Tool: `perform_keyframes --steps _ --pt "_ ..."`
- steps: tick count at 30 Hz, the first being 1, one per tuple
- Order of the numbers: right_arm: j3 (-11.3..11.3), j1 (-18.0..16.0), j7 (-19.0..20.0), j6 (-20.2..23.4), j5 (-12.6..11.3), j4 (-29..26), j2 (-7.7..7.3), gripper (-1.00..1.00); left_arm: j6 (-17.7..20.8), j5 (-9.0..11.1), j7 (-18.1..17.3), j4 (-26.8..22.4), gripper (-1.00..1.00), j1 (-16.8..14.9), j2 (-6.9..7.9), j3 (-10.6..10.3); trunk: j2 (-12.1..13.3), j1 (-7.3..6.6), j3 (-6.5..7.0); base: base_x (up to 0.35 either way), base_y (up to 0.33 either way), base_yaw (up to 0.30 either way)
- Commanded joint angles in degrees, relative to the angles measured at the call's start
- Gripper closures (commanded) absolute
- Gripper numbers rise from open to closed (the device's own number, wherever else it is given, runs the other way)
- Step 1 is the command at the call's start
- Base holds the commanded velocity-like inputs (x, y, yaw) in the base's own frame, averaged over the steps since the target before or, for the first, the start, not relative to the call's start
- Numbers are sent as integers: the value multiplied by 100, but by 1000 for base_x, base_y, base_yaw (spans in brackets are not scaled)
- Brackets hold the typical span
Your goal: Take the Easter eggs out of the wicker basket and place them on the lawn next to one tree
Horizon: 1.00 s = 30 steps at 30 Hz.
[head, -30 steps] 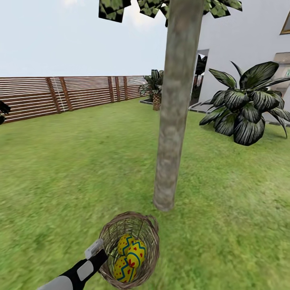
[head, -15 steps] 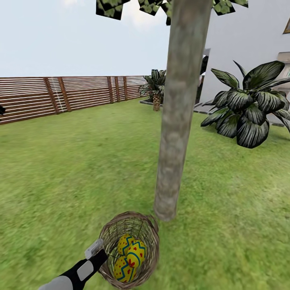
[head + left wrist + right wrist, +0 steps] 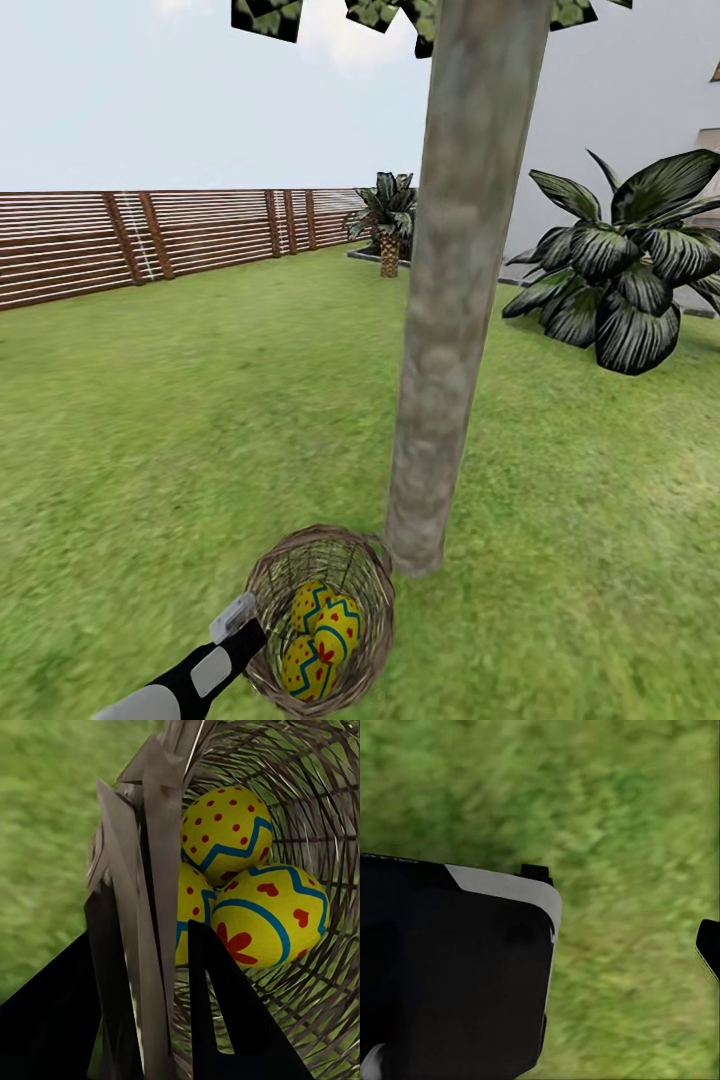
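Fence [image 3: 150, 240] of brown slats closes the far left edge of the lawn [image 3: 150, 420], and between it and the robot lies a wide stretch of bare grass. At the near left the left gripper [image 3: 240, 622] reaches in on its black and grey arm; its two dark fingers [image 3: 225, 1012] stand either side of the rim of the wicker basket [image 3: 370, 590], one inside the weave and one outside, pinching the wall so the basket hangs from it. Inside lie three Easter eggs [image 3: 320, 630], yellow with blue zigzags and red marks, packed touching one another. Just beyond the basket's far right rim rises one tree [image 3: 450, 300], its pale mottled trunk meeting the grass close beside the basket. To the right of the trunk open grass runs on to a broad-leaved striped plant [image 3: 625, 270] against the white house wall [image 3: 620, 110]; a second, smaller plant [image 3: 388, 225] stands by the fence's far end. Over grass, the right gripper [image 3: 622, 907] shows just a dark housing and one fingertip, so I cannot tell how far it is parted.
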Motion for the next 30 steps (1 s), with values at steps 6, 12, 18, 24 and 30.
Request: perform_keyframes --steps 6,12,18,24,30 --pt "-49 -11 -16 -42 49 27 -3 -100 -6 77 -17 -10 100 -3 -10 17 -11 6 -11 186 0 0" --pt "-46 -11 -16 -42 49 27 -11 -100 -6 77 -25 -10 100 -3 -10 17 -91 50 -46 2 0 0" --pt "-63 -11 -17 -42 38 27 -7 -100 -6 77 -25 -10 100 -3 -10 17 -332 182 -154 0 0 0" --pt "-67 -11 -19 -42 35 35 -24 -100 -6 77 -25 -10 100 -3 -12 17 -572 314 -262 0 0 0" --pt "-67 -11 -17 -42 5 45 -29 -100 -6 77 -25 -1 100 -3 -19 17 -813 446 -370 0 0 0"
